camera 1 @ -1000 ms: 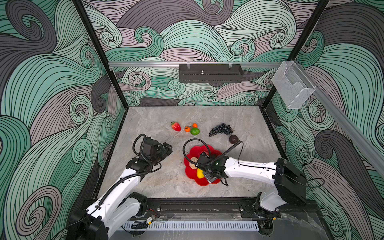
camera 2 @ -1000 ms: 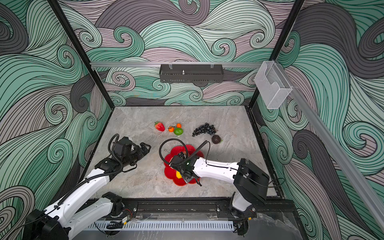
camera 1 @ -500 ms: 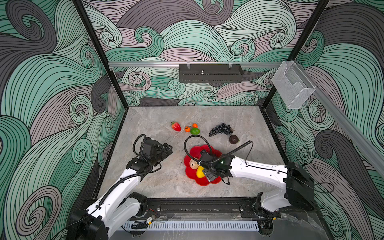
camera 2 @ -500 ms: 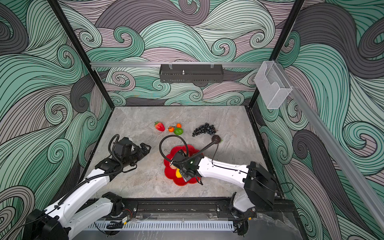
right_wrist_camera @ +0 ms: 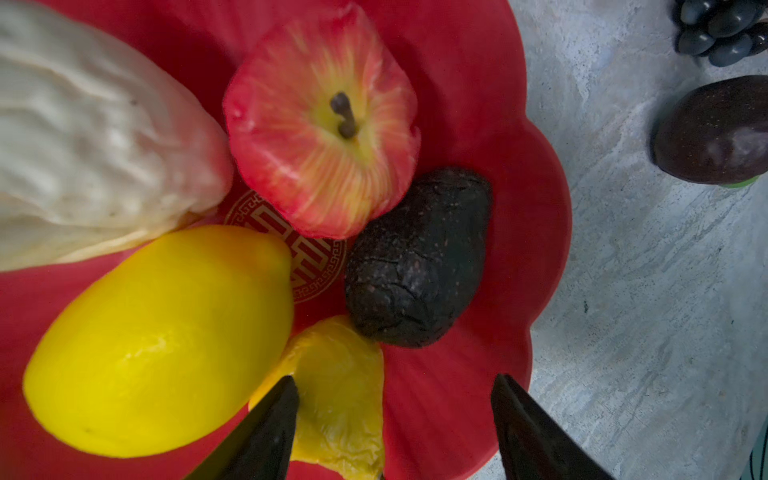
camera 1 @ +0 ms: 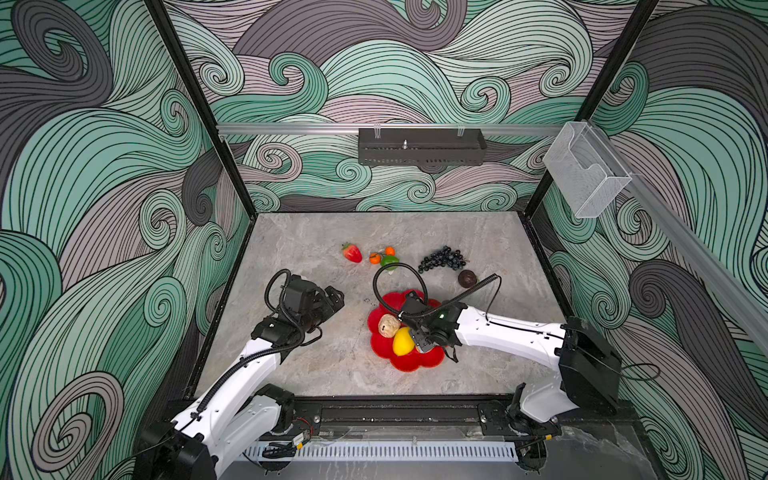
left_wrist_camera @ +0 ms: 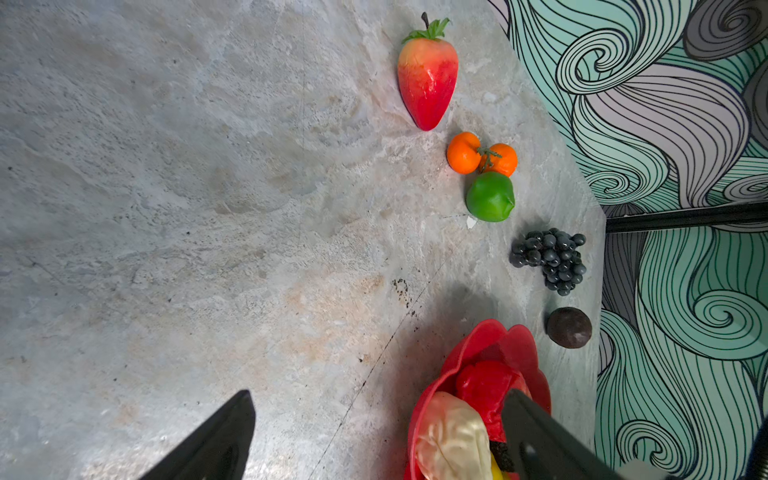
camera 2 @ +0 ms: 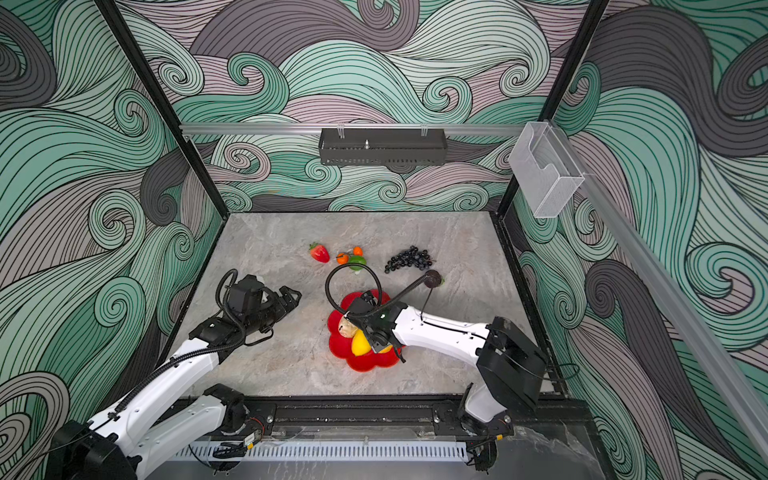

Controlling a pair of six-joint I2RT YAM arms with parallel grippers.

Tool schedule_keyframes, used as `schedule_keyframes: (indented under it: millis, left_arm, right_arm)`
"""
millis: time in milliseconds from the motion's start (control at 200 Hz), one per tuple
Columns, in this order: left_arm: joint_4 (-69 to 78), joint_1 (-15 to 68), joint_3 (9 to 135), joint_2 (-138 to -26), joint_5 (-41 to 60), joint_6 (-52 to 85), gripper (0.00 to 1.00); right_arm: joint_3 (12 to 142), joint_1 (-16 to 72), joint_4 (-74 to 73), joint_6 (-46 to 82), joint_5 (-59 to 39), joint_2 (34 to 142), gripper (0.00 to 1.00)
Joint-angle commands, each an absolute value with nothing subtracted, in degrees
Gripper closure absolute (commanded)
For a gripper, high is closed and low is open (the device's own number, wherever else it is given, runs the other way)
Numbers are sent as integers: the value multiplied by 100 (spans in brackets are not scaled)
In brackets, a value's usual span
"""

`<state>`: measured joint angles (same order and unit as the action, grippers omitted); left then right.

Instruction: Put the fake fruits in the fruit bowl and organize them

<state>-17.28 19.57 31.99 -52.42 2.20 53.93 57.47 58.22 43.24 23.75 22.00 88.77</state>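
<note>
Right wrist: right hand (right_wrist_camera: 395, 378) spread above bowl (right_wrist_camera: 478, 83) holding 5 fruits (right_wrist_camera: 158, 340).

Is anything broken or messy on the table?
A little: dark crumbs are scattered on the table beside the red bowl, and a tiny white chip lies by the green lime. In the bowl, the apple looks dented.

a strawberry (camera 1: 352, 253), two oranges (camera 1: 375, 258), a lime (camera 1: 390, 262), a grape bunch (camera 1: 442, 258) and a dark round fruit (camera 1: 467, 278) are being carried by a grey marbled table (camera 1: 299, 374); a red bowl (camera 1: 415, 365) is being carried nearer the front.
</note>
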Motion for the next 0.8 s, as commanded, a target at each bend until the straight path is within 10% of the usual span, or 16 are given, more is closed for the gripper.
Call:
schedule_keyframes:
  millis: [0,796]
  left_arm:
    - [-1851,1912,3187,-5185,263,5322,5]
    - [-1847,1898,3199,-5194,288,5291,5]
  right_arm:
    - [5789,5806,4384,2282,2134,9077,25]
    - [6030,5801,4637,2282,1842,8432,23]
